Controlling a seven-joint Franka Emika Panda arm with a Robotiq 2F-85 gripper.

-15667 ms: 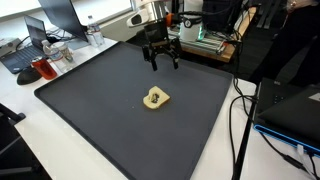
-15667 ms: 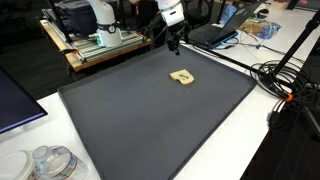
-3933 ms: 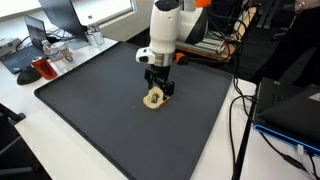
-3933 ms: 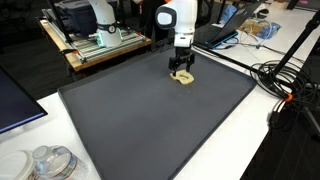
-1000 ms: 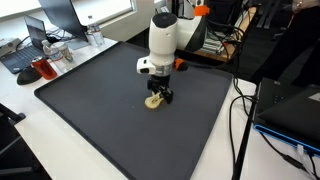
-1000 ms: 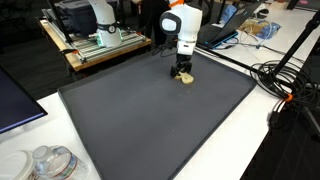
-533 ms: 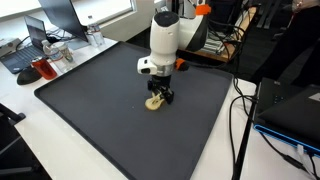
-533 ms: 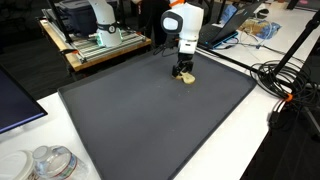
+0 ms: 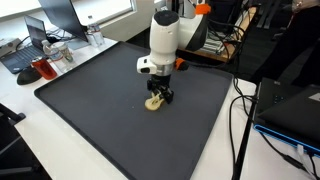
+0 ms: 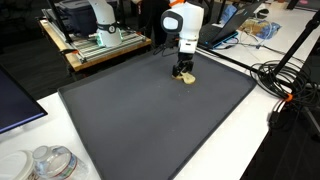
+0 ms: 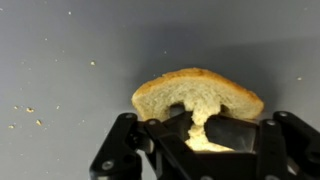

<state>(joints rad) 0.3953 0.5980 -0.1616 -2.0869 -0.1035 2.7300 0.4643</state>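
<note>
Since the earliest pictures my pincer (image 9: 158, 97) has come down from the far edge of the dark mat (image 9: 95, 110) onto the slice of bread (image 9: 153, 103), which then lay alone near the mat's middle. Over the last second neither of us has shifted.

Seen from the wrist, my pincer (image 11: 200, 125) is pinched tight on the slice of bread (image 11: 195, 90). The two fingers are drawn close together and bite into the pale crumb at its lower edge. From the grip, the slice spreads toward twelve o'clock, its browned crust arching across the top from about ten o'clock round to two. Whether it rests flat on the mat or is raised a little, I cannot tell.

In both exterior views my white arm (image 10: 184, 25) stands nearly upright over the spot. In an exterior view the bread pokes out from under the fingers toward seven o'clock, and in an exterior view the slice (image 10: 186, 79) shows at about five o'clock of the pincer (image 10: 182, 73).

Loose crumbs (image 11: 30, 110) dot the mat toward nine o'clock in the wrist view, well apart from the slice.
</note>
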